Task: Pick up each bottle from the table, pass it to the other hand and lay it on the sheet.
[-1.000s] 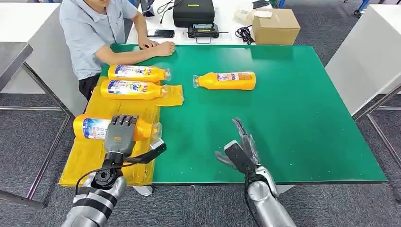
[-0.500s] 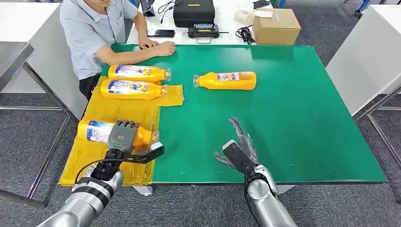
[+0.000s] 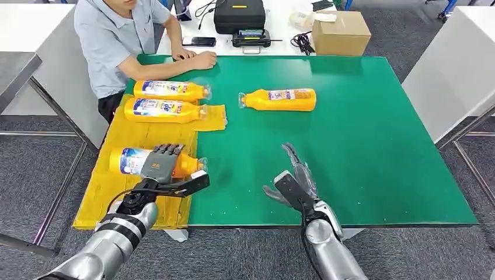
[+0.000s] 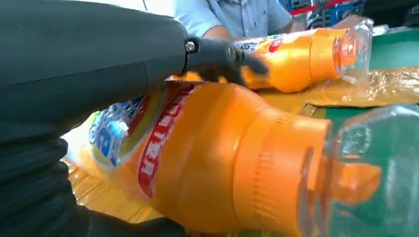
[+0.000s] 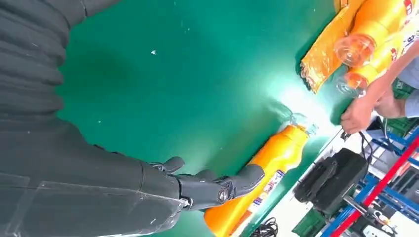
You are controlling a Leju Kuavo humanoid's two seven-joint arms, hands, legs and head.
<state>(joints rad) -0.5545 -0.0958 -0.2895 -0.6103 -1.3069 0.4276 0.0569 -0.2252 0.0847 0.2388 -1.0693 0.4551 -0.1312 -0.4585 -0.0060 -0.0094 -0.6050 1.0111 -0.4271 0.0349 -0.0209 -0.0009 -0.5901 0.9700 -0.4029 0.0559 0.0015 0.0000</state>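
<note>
Orange bottle point(image 3: 153, 163) seemingly under left hand point(image 3: 160, 165)

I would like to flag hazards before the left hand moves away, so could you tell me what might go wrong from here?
1. The released bottle lies on its side near the yellow sheet's edge; once the left robot hand moves away, it could roll onto the green table.
2. A person's hand rests on the table near the two laid bottles, close to arm travel.

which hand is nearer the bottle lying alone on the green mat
Right. The right hand hovers open over the green mat, directly nearer the lone bottle; the left hand is open over another bottle on the yellow sheet.
</note>
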